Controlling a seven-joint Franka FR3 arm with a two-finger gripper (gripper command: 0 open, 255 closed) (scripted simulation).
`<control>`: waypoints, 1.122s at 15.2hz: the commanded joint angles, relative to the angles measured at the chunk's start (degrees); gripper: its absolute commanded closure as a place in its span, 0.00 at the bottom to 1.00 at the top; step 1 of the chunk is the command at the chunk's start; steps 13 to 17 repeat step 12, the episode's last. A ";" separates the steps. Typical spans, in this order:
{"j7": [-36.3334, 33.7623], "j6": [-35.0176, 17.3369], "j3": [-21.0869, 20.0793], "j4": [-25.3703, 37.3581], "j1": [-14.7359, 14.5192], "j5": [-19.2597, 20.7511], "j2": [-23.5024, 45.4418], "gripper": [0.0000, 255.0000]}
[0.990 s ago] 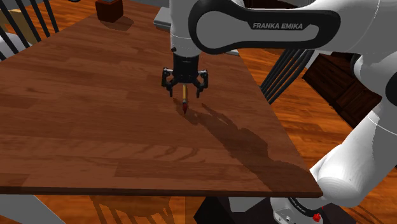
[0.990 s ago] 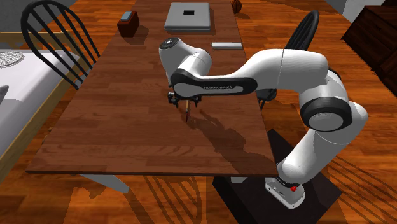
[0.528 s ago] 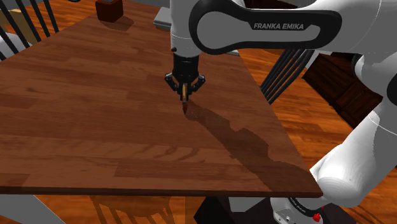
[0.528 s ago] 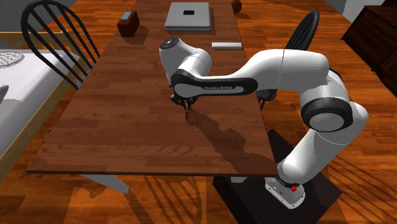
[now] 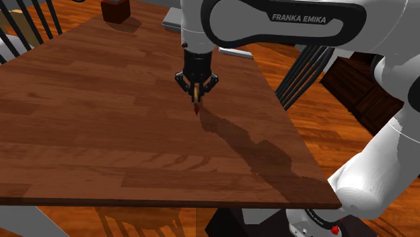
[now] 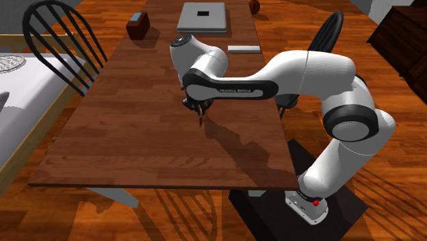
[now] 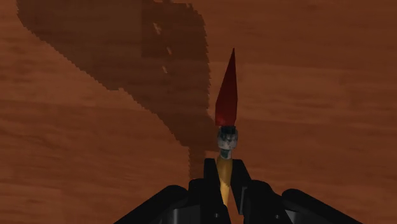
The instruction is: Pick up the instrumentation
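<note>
Since a second ago the all-black two-finger claw (image 5: 196, 87) has gone from standing wide open around the slender pointed tool (image 5: 196, 104) to being clamped on it, and the white arm (image 6: 301, 72) has since risen a little, taking the tool up with it. The grasp therefore looks done and the lift only just begun. In the shoulder view the tool's tip seems to hang barely clear of the brown wooden plank tabletop (image 5: 81, 121), though the gap is too slight to be sure of, so what remains is to carry it plainly higher. The tool hangs upright, point downward, much nearer the tabletop's near end than its far end and somewhat nearer the long edge on the arm's side than the opposite one. In the wrist view the fingers pinch a smooth yellow-orange handle, below which come a small mottled grey collar and a long, tapering dark-red tip (image 7: 226, 95), like a narrow cone. The tabletop is warm reddish wood with visible grain and board joints, matt, and it carries the arm's blocky shadow (image 5: 242, 145). Near the far end rest a small dark brown box (image 6: 137, 26), a flat grey slab (image 6: 202, 17) and a thin pale bar (image 6: 243, 48), all well apart from the tool.
</note>
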State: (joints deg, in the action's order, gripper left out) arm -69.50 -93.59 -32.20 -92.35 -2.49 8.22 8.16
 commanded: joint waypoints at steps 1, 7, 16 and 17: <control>0.02 1.80 -0.08 1.94 -0.16 0.07 0.19 1.00; 0.07 6.73 -0.26 7.61 -0.68 0.50 1.07 1.00; 0.02 9.45 -0.38 10.95 -1.08 0.90 1.81 1.00; 0.02 9.45 -0.38 10.95 -1.08 0.90 1.81 1.00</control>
